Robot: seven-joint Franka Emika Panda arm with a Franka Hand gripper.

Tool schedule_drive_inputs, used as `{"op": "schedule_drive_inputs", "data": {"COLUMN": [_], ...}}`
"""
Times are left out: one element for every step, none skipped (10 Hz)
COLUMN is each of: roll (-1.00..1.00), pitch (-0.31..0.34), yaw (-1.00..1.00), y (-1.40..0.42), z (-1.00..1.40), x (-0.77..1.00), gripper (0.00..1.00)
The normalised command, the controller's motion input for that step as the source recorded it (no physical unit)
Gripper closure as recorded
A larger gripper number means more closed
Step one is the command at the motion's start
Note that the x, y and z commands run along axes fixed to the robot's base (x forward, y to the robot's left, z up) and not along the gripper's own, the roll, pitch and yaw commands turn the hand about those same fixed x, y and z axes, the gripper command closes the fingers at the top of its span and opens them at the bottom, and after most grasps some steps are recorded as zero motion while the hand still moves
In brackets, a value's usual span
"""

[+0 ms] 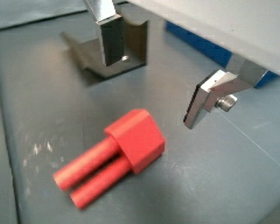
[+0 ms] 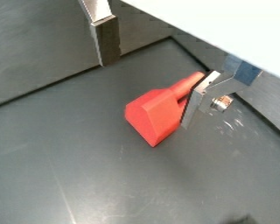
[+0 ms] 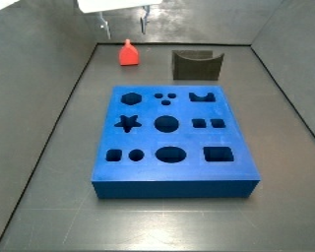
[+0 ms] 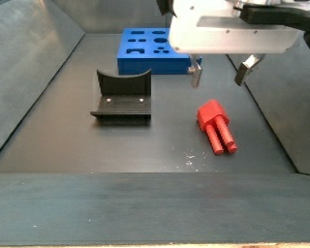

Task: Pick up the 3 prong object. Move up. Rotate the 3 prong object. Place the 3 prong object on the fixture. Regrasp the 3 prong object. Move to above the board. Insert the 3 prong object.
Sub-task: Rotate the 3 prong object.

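We see the hand (image 4: 220, 74) open and empty, hovering above the small bright red plastic 3 prong object (image 4: 217, 127), which lies flat on the dark floor between the dark notched fixture (image 4: 123, 97) and the side wall.

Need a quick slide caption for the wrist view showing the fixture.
Open gripper hovers above the red 3 prong object lying on the floor, fixture behind.

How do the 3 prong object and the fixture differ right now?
The 3 prong object is bright red; the fixture is dark grey-black. The object lies flat and elongated; the fixture stands upright, notched. The open gripper hovers above the object, not the fixture. Both rest on the floor.
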Motion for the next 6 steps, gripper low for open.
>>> {"op": "schedule_drive_inputs", "data": {"roll": [0.00, 0.00, 0.00, 0.00, 0.00, 0.00], "pitch": [0.002, 0.002, 0.002, 0.002, 0.002, 0.002], "yaw": [1.00, 1.00, 1.00, 1.00, 1.00, 1.00], "y": [0.00, -0.01, -0.01, -0.01, -0.01, -0.01], "z": [-0.19, -0.11, -0.07, -0.06, -0.06, -0.06], "x": [0.04, 0.03, 0.03, 0.03, 0.03, 0.03], "gripper": [0.00, 0.00, 0.00, 0.00, 0.00, 0.00]}}
